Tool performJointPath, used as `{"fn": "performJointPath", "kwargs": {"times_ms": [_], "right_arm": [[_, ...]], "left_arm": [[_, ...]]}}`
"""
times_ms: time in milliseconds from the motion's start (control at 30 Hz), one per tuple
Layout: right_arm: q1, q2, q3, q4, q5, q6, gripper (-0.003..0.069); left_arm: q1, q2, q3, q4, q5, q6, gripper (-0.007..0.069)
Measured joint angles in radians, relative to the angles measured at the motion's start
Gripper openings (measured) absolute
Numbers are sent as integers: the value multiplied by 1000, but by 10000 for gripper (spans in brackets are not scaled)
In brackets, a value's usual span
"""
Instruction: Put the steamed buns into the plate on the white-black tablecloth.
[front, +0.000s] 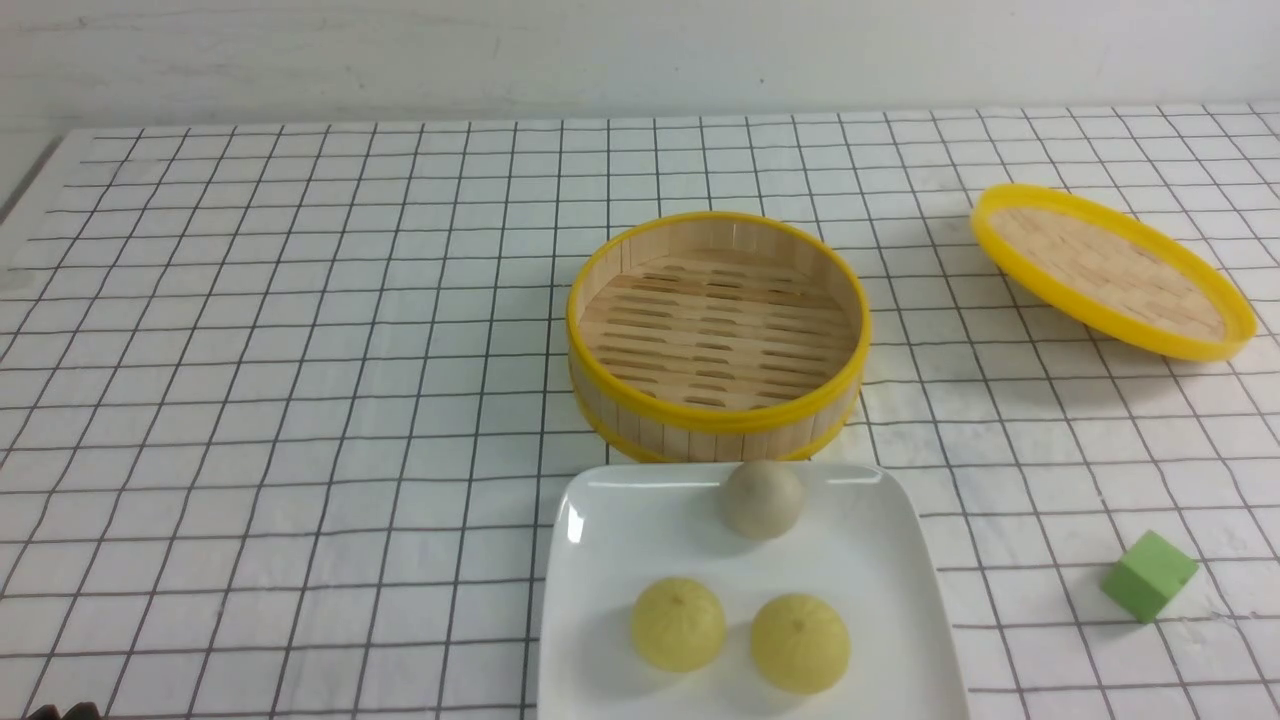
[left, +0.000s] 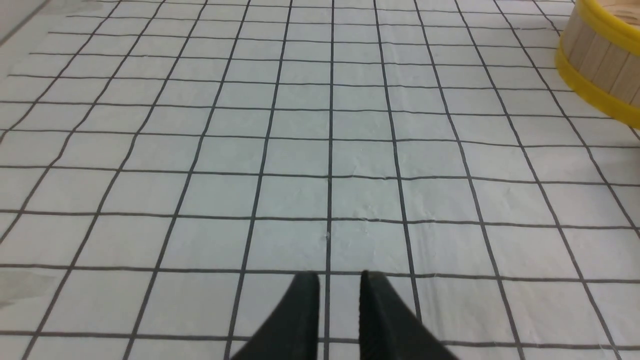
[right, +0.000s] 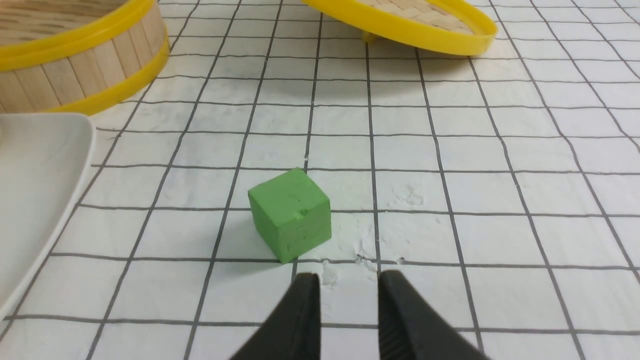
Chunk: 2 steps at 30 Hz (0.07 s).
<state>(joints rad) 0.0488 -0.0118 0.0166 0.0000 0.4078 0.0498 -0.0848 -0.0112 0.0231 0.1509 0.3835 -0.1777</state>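
Three steamed buns lie in the glossy white square plate (front: 600, 520) at the front of the white-black tablecloth (front: 300, 350). A greyish bun (front: 764, 498) sits at the plate's far rim, with two pale yellow buns (front: 678, 623) (front: 800, 642) nearer me. My left gripper (left: 338, 275) hovers over bare cloth, left of the steamer, jaws slightly apart and empty. My right gripper (right: 348, 276) stands open and empty just short of the green cube (right: 291, 214), with the plate's edge (right: 35, 190) off to one side. Only the tips of my left gripper show in the front view, at the bottom left corner.
The empty bamboo steamer (front: 718, 335) stands right behind the plate. Its yellow-rimmed lid (front: 1110, 270) rests tilted at the back right. The green cube (front: 1148, 575) lies on the cloth to the right of the plate.
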Motion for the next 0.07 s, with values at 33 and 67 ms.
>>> {"fn": "performJointPath", "kwargs": {"times_ms": [33, 67], "right_arm": [[0, 0, 0, 0, 0, 0, 200], [0, 0, 0, 0, 0, 0, 204]], "left_arm": [[0, 0, 0, 0, 0, 0, 158], [0, 0, 0, 0, 0, 0, 160]]}}
